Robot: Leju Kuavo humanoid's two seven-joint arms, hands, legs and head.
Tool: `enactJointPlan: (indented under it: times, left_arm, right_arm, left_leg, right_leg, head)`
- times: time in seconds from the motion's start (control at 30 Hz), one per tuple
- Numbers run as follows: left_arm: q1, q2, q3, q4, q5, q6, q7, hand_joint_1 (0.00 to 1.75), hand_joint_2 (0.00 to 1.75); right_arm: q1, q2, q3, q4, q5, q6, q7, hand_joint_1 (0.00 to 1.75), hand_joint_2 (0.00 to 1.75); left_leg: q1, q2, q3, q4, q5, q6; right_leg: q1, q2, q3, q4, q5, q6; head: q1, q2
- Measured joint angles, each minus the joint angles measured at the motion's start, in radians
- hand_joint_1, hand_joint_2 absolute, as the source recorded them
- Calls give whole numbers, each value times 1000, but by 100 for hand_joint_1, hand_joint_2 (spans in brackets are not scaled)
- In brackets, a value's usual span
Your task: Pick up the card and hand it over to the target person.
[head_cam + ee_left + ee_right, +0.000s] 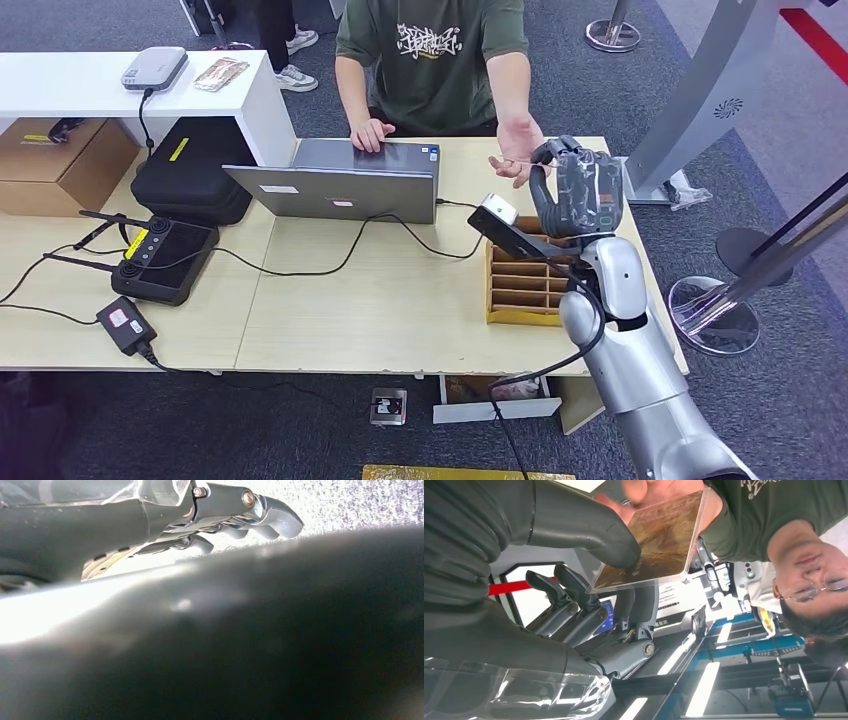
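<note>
My right hand (580, 190) is raised over the table's far right corner and pinches the card (518, 163), which juts edge-on toward the person. In the right wrist view the card (659, 540) is a clear-edged, brownish printed plate, with my thumb (589, 530) on top of it and the fingers (634, 610) beneath. The person in a green shirt (435, 50) sits behind the table, and their open palm (517, 140) is held out at the card's far end; whether it touches is unclear. My left hand (235, 515) hangs down, fingers loosely extended and holding nothing.
A grey laptop (340, 180) stands open in front of the person, cables trailing across the wooden table (380, 300). A divided cardboard box (520, 285) sits under my right forearm. A black case (190, 170) and a controller (165, 258) lie left. Stanchion bases (712, 315) stand right.
</note>
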Motion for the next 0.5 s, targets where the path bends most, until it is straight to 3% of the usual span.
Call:
enactJointPlan:
  times: [0.2, 0.33, 0.5]
  left_arm:
    - [0, -4, 2, -1, -2, 9, 3, 0, 0]
    - [1, -6, 4, 0, -2, 13, 1, 0, 0]
    - [2, -4, 7, 0, -1, 13, 5, 0, 0]
  right_arm:
    - [4, 6, -2, 8, -5, -3, 5, 175, 175]
    - [10, 12, -3, 16, -18, -10, 1, 0, 175]
    - [24, 17, 1, 14, -20, -12, 1, 0, 175]
  left_leg:
    - [0, 0, 0, 0, 0, 0]
    - [0, 0, 0, 0, 0, 0]
    - [0, 0, -1, 1, 0, 0]
  right_leg:
    - [0, 0, 0, 0, 0, 0]
    - [0, 0, 0, 0, 0, 0]
    - [0, 0, 0, 1, 0, 0]
  head:
    - [0, 0]
    - [0, 0]
    - [0, 0]
